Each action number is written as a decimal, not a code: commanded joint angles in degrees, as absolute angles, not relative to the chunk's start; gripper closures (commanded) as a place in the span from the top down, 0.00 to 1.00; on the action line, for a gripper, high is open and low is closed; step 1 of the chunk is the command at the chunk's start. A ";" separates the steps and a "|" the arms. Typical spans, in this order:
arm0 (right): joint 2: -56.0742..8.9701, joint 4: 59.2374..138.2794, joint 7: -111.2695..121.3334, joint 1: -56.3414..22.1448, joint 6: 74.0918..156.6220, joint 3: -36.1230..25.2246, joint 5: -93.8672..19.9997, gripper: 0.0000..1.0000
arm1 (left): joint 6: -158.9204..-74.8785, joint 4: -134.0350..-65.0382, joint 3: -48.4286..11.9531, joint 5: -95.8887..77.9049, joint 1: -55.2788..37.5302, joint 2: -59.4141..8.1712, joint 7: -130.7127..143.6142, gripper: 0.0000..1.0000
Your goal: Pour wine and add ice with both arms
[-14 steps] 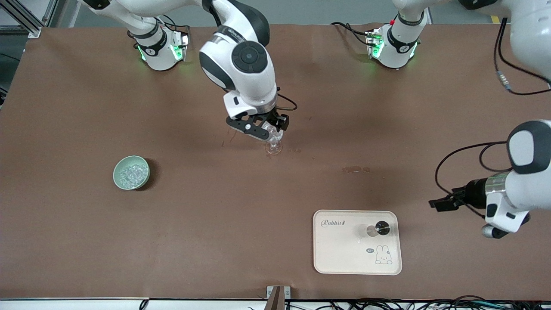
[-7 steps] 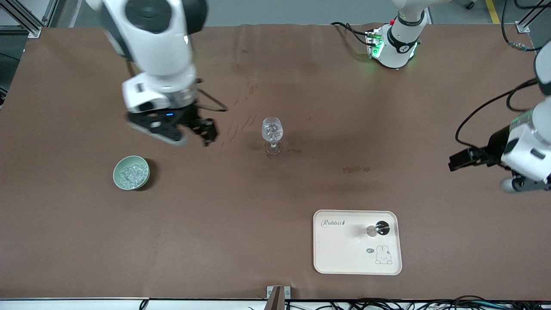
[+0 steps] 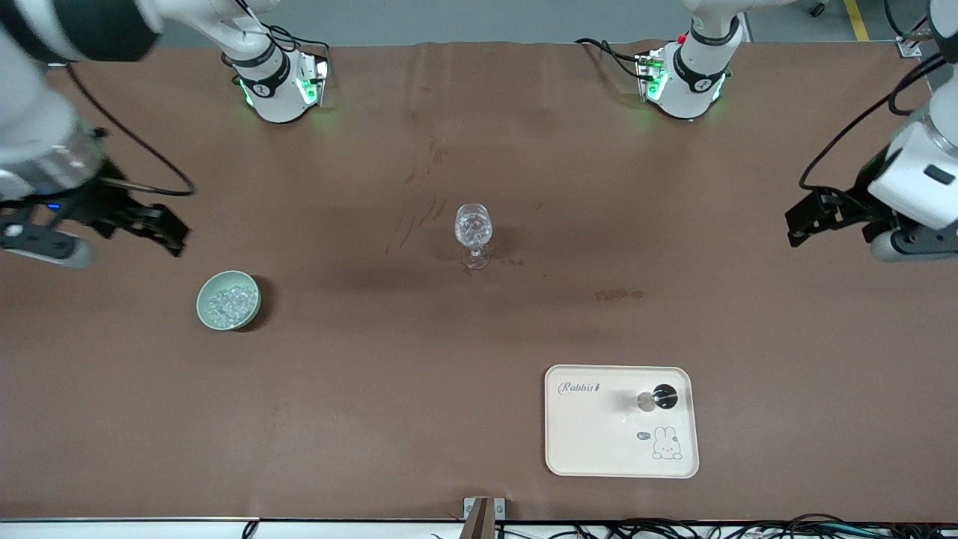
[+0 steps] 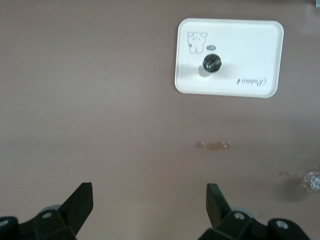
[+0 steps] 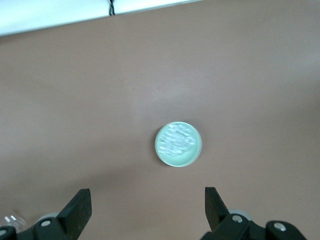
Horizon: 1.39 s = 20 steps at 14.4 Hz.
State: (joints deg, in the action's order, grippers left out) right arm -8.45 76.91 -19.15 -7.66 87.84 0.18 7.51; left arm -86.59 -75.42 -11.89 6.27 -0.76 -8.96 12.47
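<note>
A clear wine glass (image 3: pixel 473 230) stands upright mid-table with something clear and glinting inside. Ice (image 3: pixel 228 302) fills a pale green bowl (image 3: pixel 206 314) toward the right arm's end. A small dark, shiny cup stands on a white rabbit tray (image 3: pixel 591 442). My right gripper (image 3: pixel 153 228) is open and empty, in the air over bare table beside the bowl. Its wrist view shows the bowl (image 5: pixel 196 150) with its ice (image 5: pixel 176 141) past the open gripper (image 5: pixel 147 207). My left gripper (image 3: pixel 795 224) is open and empty over the left arm's end. From there, the left gripper (image 4: pixel 150 202) looks out on the tray (image 4: pixel 250 40), cup (image 4: pixel 211 62) and glass (image 4: pixel 312 181).
The brown mat has faint stains (image 3: pixel 617 295) between the glass and the tray. The arm bases (image 3: pixel 281 86) stand along the table edge farthest from the front camera. A small bracket (image 3: pixel 483 513) sits at the table edge nearest that camera.
My right gripper has left the wine glass and swung to the right arm's end of the table, past the bowl. My left gripper has drawn away from the tray toward its base side.
</note>
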 commanded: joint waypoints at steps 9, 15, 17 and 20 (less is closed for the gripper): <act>-3.52 81.21 0.62 1.76 84.73 -5.72 -0.26 1.00 | -87.98 -92.98 -1.85 2.29 -7.21 6.41 7.82 1.00; -3.25 81.21 0.35 1.58 84.38 -4.22 0.00 1.00 | -89.12 -95.71 -1.93 0.19 -6.59 8.44 7.74 1.00; -3.25 81.21 0.35 1.58 84.38 -4.22 0.00 1.00 | -89.12 -95.28 -1.76 -0.44 -6.42 8.00 7.82 1.00; -3.25 81.21 0.35 1.58 84.38 -4.22 0.09 1.00 | -88.68 -92.21 -1.76 0.17 -6.33 6.51 6.95 1.00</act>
State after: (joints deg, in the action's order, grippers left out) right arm -5.16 79.10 0.58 1.03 84.18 -4.77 0.69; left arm -88.68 -94.14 -1.88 0.63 -6.62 7.13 8.50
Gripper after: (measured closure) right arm 0.000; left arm 0.000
